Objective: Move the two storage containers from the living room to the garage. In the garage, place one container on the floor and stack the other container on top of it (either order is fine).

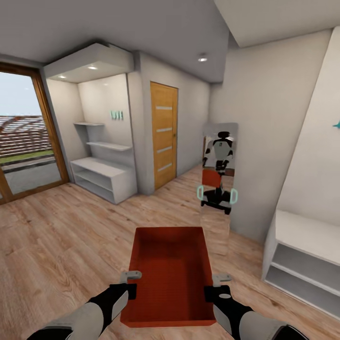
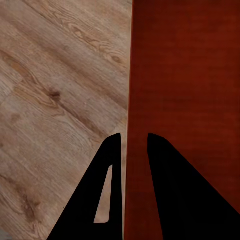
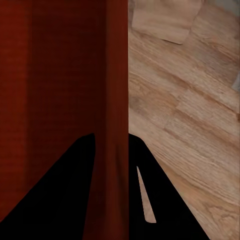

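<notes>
We hold one orange-red storage container (image 1: 169, 274) out in front of our trunk, above the light wood-plank flooring (image 1: 56, 241), with its open top facing up. Our left tool (image 1: 131, 282) is clamped on the container's left wall and our right tool (image 1: 215, 286) on its right wall; in each wrist view the thin wall (image 2: 134, 100) runs between the two dark fingers (image 2: 165, 200), one finger inside the tub and one outside. The right wrist view shows the same grip on the right wall (image 3: 117, 90), with plank floor beyond. Ahead of us a tall mirror (image 1: 218, 189) leans against the white wall and reflects the robot carrying the tub. A slatted wooden door (image 1: 164, 134) stands further back, with white shelving (image 1: 101, 174) to its left and a glazed opening (image 1: 23, 137) beside that.
</notes>
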Available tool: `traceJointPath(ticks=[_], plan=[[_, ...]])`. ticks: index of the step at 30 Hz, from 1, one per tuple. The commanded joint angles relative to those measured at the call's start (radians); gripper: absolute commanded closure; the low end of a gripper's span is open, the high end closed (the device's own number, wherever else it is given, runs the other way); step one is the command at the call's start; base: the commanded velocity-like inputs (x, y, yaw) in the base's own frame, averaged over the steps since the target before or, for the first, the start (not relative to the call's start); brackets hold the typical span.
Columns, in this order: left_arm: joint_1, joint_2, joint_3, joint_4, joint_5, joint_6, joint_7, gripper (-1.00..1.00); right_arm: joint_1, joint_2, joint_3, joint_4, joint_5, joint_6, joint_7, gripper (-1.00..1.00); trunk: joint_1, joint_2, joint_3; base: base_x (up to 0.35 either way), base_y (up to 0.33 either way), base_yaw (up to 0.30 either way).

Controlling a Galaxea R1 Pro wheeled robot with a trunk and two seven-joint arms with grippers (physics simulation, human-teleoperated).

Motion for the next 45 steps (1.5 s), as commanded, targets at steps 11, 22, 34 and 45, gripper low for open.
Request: traceJointPath(ticks=[11,22,34,45], plan=[[0.0,0.01,-0.001,-0.004,-0.019,0.007,0.021,1.0,-0.001,-0.012,0.0,0.006,-0.018,-0.006,-0.01,1.0,0.001,-0.002,-0.002,0.323,0.0,0.008],[-0.001,0.01,-0.001,-0.004,-0.019,0.007,0.021,1.0,-0.001,-0.013,0.0,0.006,-0.018,-0.006,-0.01,1.0,0.001,-0.002,-0.002,0.323,0.0,0.236],[-0.001,0.01,-0.001,-0.004,-0.019,0.007,0.021,1.0,-0.001,-0.013,0.0,0.006,-0.018,-0.006,-0.01,1.0,0.001,-0.002,-0.002,0.323,0.0,0.267],[-0.001,0.01,-0.001,-0.004,-0.019,0.007,0.021,1.0,-0.001,-0.013,0.0,0.006,-0.018,-0.006,-0.01,1.0,0.001,-0.002,-0.002,0.324,0.0,0.161]])
